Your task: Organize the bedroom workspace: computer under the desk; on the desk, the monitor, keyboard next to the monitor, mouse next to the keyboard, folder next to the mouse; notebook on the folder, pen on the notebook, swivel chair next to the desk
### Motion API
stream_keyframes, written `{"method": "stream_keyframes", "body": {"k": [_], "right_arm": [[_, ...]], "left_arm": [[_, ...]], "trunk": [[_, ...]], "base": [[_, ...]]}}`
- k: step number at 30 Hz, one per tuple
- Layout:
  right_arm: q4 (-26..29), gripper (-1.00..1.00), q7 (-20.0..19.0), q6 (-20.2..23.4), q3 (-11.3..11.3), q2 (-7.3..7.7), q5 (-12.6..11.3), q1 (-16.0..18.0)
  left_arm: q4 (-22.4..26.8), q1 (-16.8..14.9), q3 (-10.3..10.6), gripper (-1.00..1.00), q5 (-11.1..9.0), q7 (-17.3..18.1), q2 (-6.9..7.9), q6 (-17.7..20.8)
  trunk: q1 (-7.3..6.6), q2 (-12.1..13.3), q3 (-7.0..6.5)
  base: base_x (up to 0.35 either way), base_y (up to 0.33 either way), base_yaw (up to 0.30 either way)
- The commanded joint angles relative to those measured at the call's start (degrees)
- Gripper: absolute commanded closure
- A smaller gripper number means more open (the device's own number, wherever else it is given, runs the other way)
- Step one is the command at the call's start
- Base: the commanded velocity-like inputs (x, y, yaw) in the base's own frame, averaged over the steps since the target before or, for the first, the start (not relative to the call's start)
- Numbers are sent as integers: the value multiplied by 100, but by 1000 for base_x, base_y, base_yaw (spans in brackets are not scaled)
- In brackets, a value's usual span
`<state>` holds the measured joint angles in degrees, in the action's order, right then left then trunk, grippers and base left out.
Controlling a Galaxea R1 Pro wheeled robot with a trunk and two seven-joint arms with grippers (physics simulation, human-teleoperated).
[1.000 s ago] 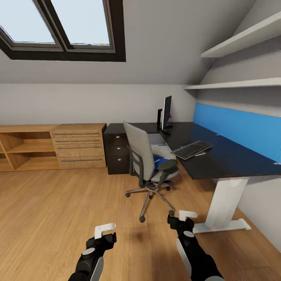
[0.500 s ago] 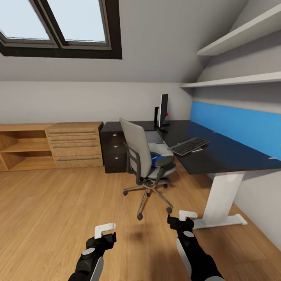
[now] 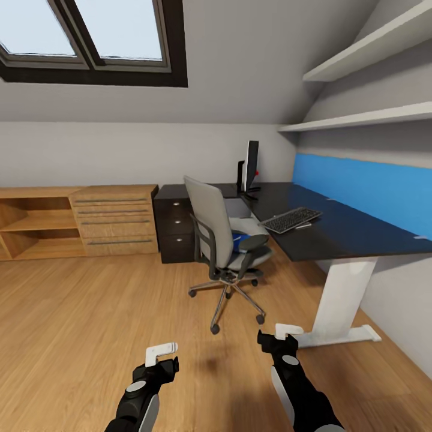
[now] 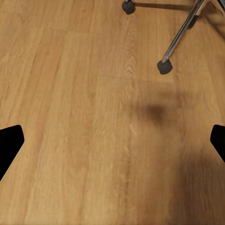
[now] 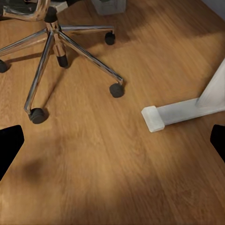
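Observation:
The grey swivel chair (image 3: 219, 237) stands on the wood floor, its seat turned toward the black desk (image 3: 348, 237). A blue folder (image 3: 239, 243) lies on the seat. On the desk, the monitor (image 3: 252, 164) stands at the far corner and the keyboard (image 3: 292, 219) lies nearer me. A light grey box, likely the computer (image 3: 236, 207), shows under the desk behind the chair. I cannot make out the mouse, notebook or pen. My left gripper (image 3: 162, 355) and right gripper (image 3: 281, 333) hang open and empty above the floor, short of the chair's chrome base (image 5: 51, 28).
A low light-wood cabinet (image 3: 78, 219) with drawers runs along the far wall on the left, beside dark drawers (image 3: 174, 231). The desk's white foot (image 5: 164, 115) lies on the floor close to my right gripper. A chair caster (image 4: 164, 67) is near the left one. Shelves (image 3: 366, 120) hang above the desk.
The whole view has shifted a little, so the camera has tilted slightly down. Both grippers keep the same open pose.

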<state>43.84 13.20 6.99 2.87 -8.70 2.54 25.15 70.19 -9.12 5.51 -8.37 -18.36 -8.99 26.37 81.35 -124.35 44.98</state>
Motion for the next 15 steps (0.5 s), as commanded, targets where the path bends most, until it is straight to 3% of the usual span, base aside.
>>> {"method": "stream_keyframes", "body": {"k": [1,15], "right_arm": [[11,-100,6,39,12,-6,28,1],[12,-100,7,39,12,-1,28,-1]], "left_arm": [[8,-3,12,-100,-60,-54,2,17],[12,-2,10,-100,-60,-62,2,8]], "trunk": [[22,-44,25],[329,-606,276]], "base": [[0,0,0],[0,0,0]]}}
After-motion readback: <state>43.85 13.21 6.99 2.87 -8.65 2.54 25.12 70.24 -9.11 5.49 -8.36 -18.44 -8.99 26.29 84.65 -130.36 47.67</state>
